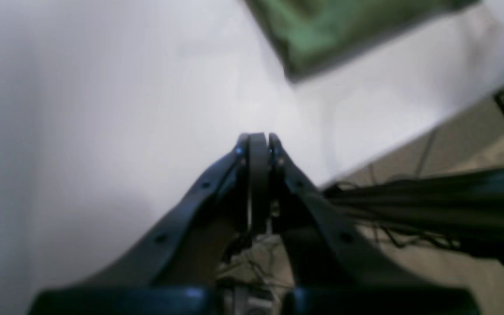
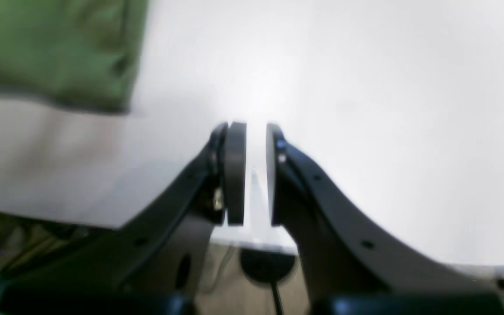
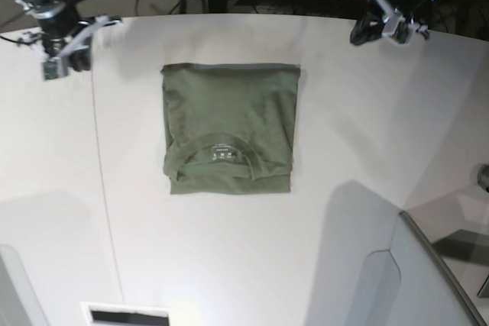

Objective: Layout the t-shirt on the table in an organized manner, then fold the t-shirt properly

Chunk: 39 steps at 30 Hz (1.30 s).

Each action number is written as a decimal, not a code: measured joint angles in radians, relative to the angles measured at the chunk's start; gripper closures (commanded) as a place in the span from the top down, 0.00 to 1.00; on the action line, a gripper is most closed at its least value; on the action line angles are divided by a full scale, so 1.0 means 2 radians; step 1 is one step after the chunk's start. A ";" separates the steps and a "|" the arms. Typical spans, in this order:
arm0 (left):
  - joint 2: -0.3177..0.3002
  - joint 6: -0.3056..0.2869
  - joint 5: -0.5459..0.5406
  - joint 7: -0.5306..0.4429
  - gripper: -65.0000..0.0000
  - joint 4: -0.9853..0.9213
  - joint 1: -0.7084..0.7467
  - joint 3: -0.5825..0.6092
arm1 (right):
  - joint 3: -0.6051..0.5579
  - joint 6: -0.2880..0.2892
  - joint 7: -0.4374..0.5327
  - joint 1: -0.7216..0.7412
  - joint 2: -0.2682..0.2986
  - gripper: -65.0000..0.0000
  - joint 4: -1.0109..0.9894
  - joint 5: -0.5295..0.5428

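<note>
Table (image 3: 367, 150): we see a wide white top that carries everything; a thin dark seam runs down its left part in the base view.
T-shirt (image 3: 229, 127): we find it near the middle of the table, lying flat as a neat olive-green rectangle, sleeves tucked out of sight, collar and neck label facing up near the lower edge. A corner of it shows at the top of each wrist view.
State of the task: we judge the fold done or nearly so; the edges look square and nothing hangs loose.
Handling: we expect soft, light cotton that drapes and slides easily on the smooth top, with stacked layers that can shift if dragged. We would take hold at a corner or along a folded edge, pinching all layers together, and lift low.
Left fingers (image 1: 258, 140): we see them pressed fully together with nothing between them, above bare table close to its edge, well apart from the shirt.
Right fingers (image 2: 255, 131): we see them parted by a narrow gap, holding nothing, over bare table, also well away from the shirt.
</note>
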 measured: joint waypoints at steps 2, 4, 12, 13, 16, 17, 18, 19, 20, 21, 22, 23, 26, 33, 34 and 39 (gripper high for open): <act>-0.003 0.002 -0.002 -0.014 0.00 0.005 0.028 -0.003 | 0.038 0.003 -0.029 -0.032 0.000 0.11 0.016 0.004; -0.001 0.001 -0.003 -0.016 0.00 0.004 0.050 -0.002 | 0.050 -0.003 -0.056 -0.053 0.000 0.11 0.018 0.001; 0.025 0.002 0.002 -0.023 0.00 -0.112 0.068 0.028 | -0.037 0.010 -0.138 -0.070 -0.020 0.12 -0.053 0.007; 0.023 0.002 0.001 -0.024 0.00 -0.146 0.062 0.033 | -0.062 0.006 -0.140 -0.053 -0.021 0.12 -0.099 0.005; 0.024 0.005 0.006 -0.019 0.00 -0.274 0.020 0.054 | -0.149 0.002 -0.124 0.025 -0.022 0.12 -0.259 0.004; 0.023 0.002 0.005 -0.023 0.00 -0.326 -0.005 0.066 | -0.182 0.009 -0.102 0.062 -0.028 0.12 -0.321 0.002; 0.026 0.002 0.021 -0.021 0.00 -0.369 -0.029 0.079 | -0.208 0.001 -0.090 0.096 -0.040 0.12 -0.382 0.003; 0.026 0.001 0.033 -0.029 0.00 -0.425 -0.059 0.092 | -0.243 0.002 -0.065 0.136 -0.058 0.12 -0.459 0.000; 0.027 0.012 0.056 -0.041 0.00 -0.483 -0.092 0.106 | -0.274 0.002 -0.050 0.173 -0.081 0.12 -0.537 0.003; 0.029 0.038 0.082 -0.059 0.00 -0.541 -0.122 0.120 | -0.307 0.002 -0.023 0.201 -0.104 0.12 -0.613 0.006; 0.029 0.061 0.104 -0.084 0.00 -0.606 -0.158 0.135 | -0.339 0.009 0.013 0.231 -0.134 0.12 -0.699 0.002; 0.030 0.090 0.128 -0.108 0.00 -0.670 -0.191 0.150 | -0.368 0.007 0.057 0.253 -0.164 0.12 -0.779 0.001; 0.037 0.166 0.171 -0.166 0.00 -0.840 -0.277 0.177 | -0.441 0.008 0.221 0.268 -0.211 0.12 -0.923 0.002; 0.064 0.195 0.174 -0.185 0.00 -0.832 -0.340 0.184 | -0.461 0.004 0.300 0.270 -0.183 0.12 -0.892 0.002; 0.065 0.195 0.175 -0.181 0.00 -0.822 -0.333 0.184 | -0.459 0.002 0.302 0.270 -0.180 0.12 -0.881 0.002; 0.061 0.197 0.176 -0.168 0.00 -0.814 -0.311 0.181 | -0.332 0.007 0.300 0.259 -0.183 0.12 -0.874 0.001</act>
